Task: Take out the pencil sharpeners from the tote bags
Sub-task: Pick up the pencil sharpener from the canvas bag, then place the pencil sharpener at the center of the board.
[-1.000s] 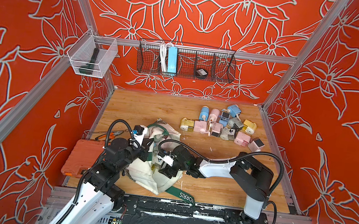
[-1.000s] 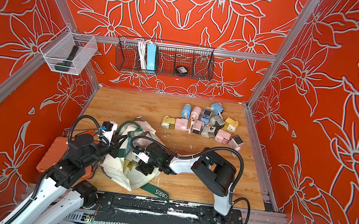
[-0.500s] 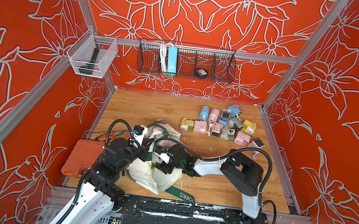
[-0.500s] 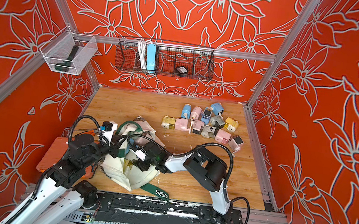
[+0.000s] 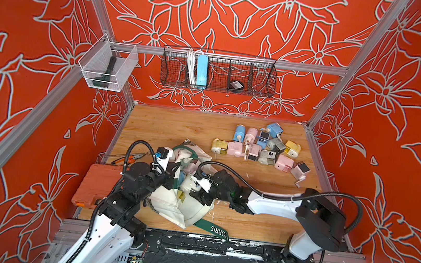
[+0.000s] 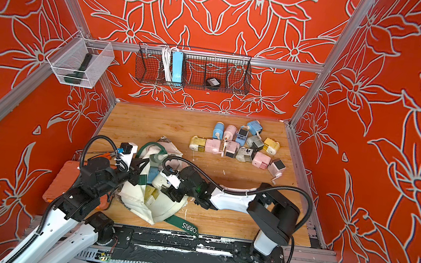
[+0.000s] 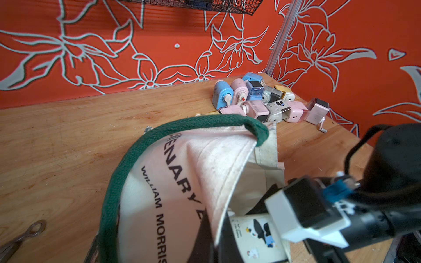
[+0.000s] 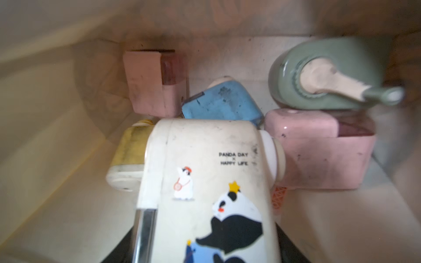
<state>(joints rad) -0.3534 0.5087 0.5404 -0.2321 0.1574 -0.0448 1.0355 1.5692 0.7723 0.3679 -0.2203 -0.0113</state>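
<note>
Right arm's elbow has swung back outward, and the right tool (image 5: pixel 192 193) has closed around a white panda sharpener (image 8: pixel 209 182) inside the tote bag (image 5: pixel 194 213).
Its forearm lies low across the worktop (image 5: pixel 177 128), reaching into the bag's mouth. The left arm bends up from the front edge, and the left tool (image 5: pixel 170 178) is pinched fully shut on the bag's raised rim. More sharpeners (image 8: pixel 218 104) sit deeper in the bag, and a pile of sharpeners (image 5: pixel 259 149) rests at the far right.

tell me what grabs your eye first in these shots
The loud orange flower walls hit first, all around the wooden table. Next, a heap of pastel sharpeners at the table's far right corner. Up front, the left hand pinches the cream tote bag open while the right hand grips a white panda sharpener inside it.
</note>
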